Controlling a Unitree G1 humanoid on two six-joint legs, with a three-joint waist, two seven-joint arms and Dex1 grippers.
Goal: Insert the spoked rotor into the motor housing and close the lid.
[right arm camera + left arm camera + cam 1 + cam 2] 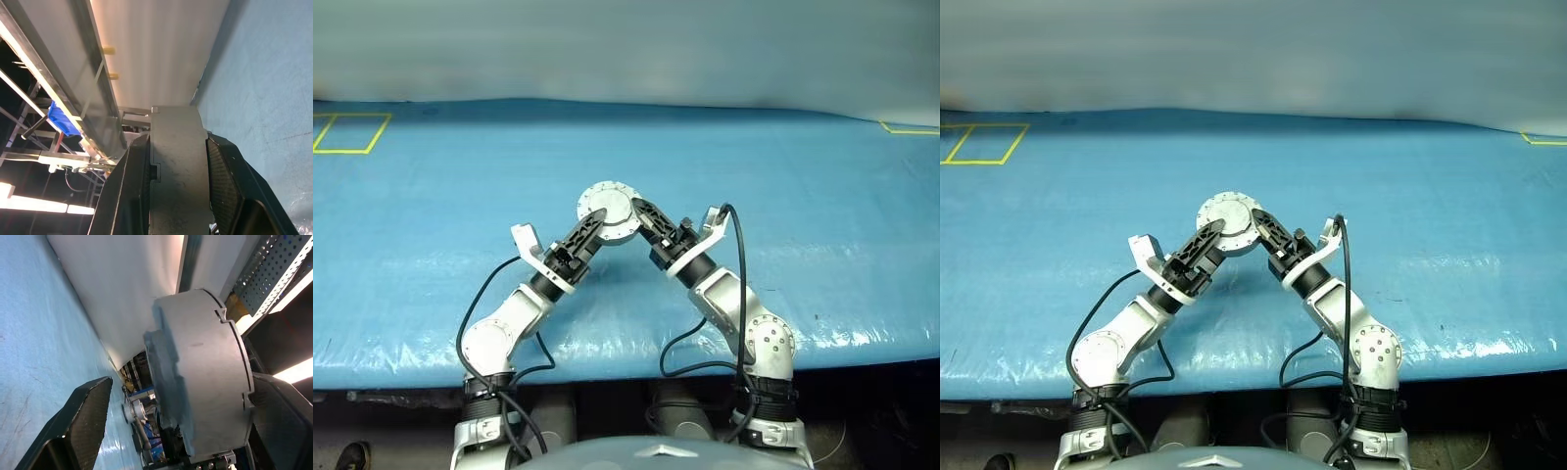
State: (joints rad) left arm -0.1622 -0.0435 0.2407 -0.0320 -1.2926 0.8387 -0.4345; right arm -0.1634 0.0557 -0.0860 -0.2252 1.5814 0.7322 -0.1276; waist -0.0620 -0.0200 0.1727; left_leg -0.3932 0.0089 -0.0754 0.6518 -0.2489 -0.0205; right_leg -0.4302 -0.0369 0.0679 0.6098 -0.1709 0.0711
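Closed round unit held up above the blue worktop (822,215), plain silver-grey lid (610,209) facing the head camera, motor housing (177,161) seen edge-on between the pads in the right wrist view. Interior hidden by the shut lid; windings and spoked rotor not to be made out. Hinge side not discernible. Right claw (640,213) pinching the housing across its thickness, one black finger (128,188) on each flat face, forearm angled up toward the unit from its lower right. Left claw (590,223) spread wide around the same unit: one finger (85,418) standing clear of the metal with worktop showing in the gap, the other dark and partly cut off just beside the rim, contact there not certain. Left forearm angled up from the unit's lower left, the two arms meeting in a peak at the disc. Bare blue surface on every side of the unit; yellow tape outline (350,132) well apart from it toward the far left corner, another yellow mark (906,128) far right. Near edge of worktop well in front of the unit, under the elbows.
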